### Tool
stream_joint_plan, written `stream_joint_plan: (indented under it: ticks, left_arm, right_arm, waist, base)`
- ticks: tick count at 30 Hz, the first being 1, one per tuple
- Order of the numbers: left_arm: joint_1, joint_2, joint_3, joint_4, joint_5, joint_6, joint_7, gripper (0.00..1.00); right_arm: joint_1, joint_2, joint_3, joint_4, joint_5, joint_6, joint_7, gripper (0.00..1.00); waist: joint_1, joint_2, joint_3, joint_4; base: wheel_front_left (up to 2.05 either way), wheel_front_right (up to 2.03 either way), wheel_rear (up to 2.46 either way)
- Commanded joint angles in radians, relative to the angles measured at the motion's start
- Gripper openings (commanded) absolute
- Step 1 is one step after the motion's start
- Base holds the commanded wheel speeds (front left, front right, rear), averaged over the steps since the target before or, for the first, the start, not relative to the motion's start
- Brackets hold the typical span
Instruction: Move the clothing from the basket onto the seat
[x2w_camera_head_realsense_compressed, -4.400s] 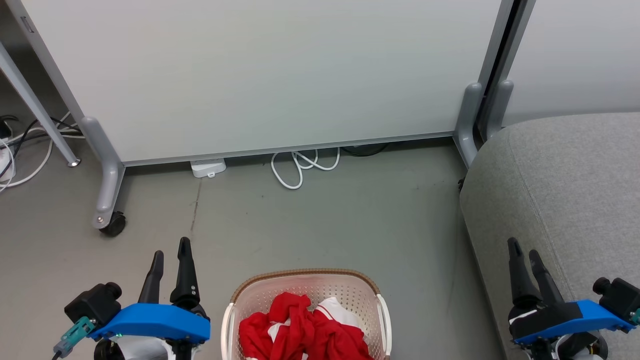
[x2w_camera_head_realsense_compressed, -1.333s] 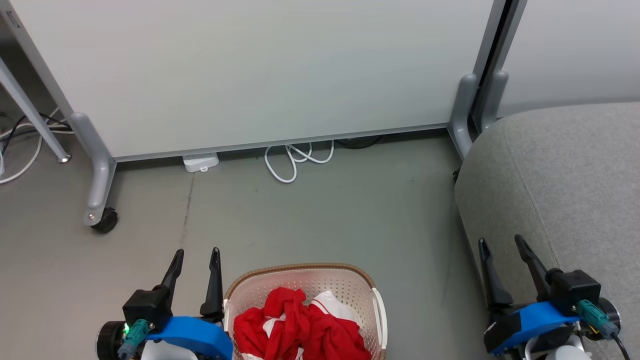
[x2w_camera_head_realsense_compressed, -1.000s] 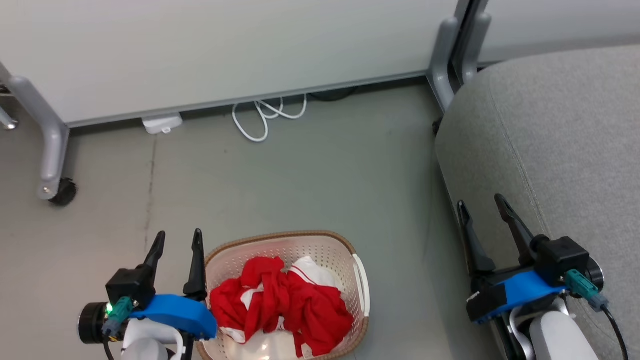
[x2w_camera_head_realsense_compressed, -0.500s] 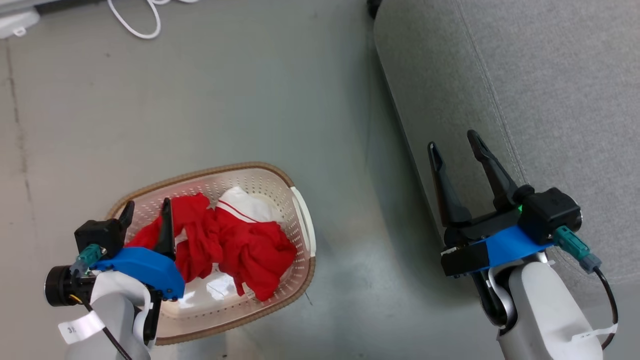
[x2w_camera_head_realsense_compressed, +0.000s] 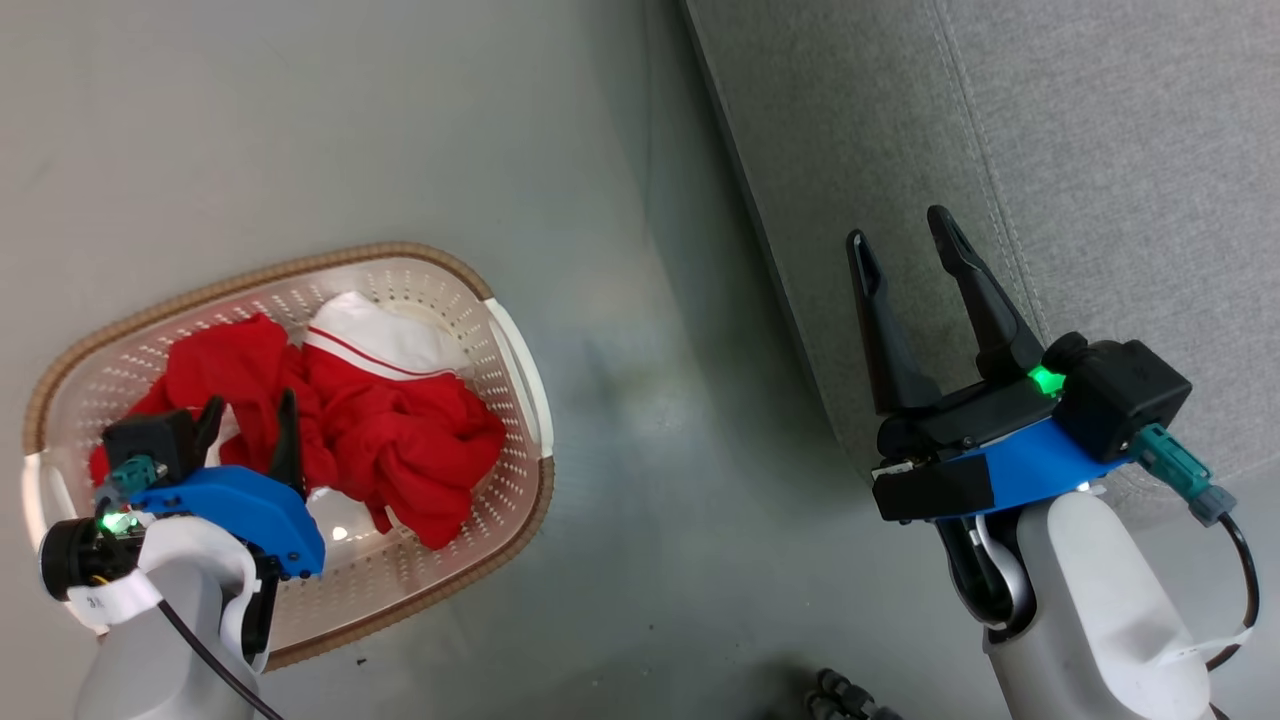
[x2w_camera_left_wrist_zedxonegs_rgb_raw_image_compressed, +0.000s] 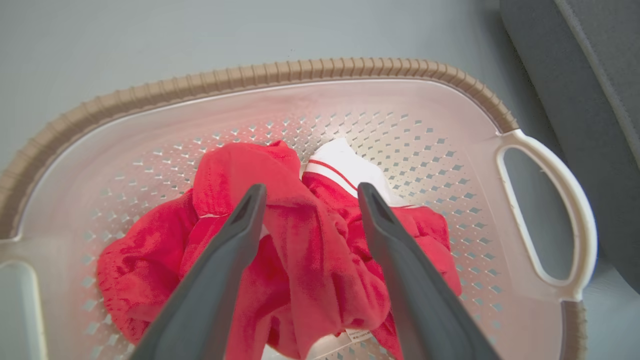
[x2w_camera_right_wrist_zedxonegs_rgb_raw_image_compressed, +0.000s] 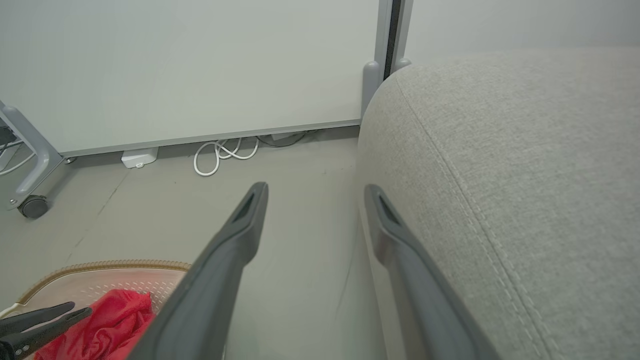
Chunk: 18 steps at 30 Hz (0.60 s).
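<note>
One basket (x2w_camera_head_realsense_compressed: 250, 275) stands on the floor (x2w_camera_head_realsense_compressed: 640, 470), with a bare strip between its handle and the rounded edge of the one seat (x2w_camera_head_realsense_compressed: 1100, 150). The clothing (x2w_camera_head_realsense_compressed: 400, 430) lies inside the basket in one tangle, so its garments cannot be counted. The left hand (x2w_camera_head_realsense_compressed: 250, 402) hangs over it, fingers apart and empty. The right hand (x2w_camera_head_realsense_compressed: 897, 226), also spread, hangs at the seat's edge.

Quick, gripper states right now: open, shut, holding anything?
Left gripper: open, empty, over the clothing in the basket.
Right gripper: open, empty, by the seat edge.
</note>
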Motion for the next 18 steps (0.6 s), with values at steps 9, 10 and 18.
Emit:
stream_joint_plan:
  ticks: [9, 10, 18]
  left_arm:
    - [-0.061, 0.016, 0.031, 0.068, -0.034, 0.047, 0.051, 1.0]
    - [-0.065, 0.016, 0.033, 0.078, -0.036, 0.052, 0.061, 1.0]
    - [-0.091, 0.007, 0.036, 0.125, -0.064, 0.059, 0.124, 0.08]
  right_arm:
    - [-0.027, 0.0, -0.014, -0.023, 0.032, 0.0, -0.005, 1.0]
    - [-0.03, 0.0, -0.014, -0.024, 0.035, 0.0, -0.005, 1.0]
    - [-0.034, 0.0, -0.013, -0.026, 0.048, 0.0, -0.005, 1.0]
  waist:
    - [-0.0002, 0.0, 0.059, -0.02]
    - [-0.0002, 0.0, 0.062, -0.021]
    - [-0.0002, 0.0, 0.076, -0.027]
  base:
    - [0.0, 0.0, 0.0]
    - [0.0, 0.0, 0.0]
    - [0.0, 0.0, 0.0]
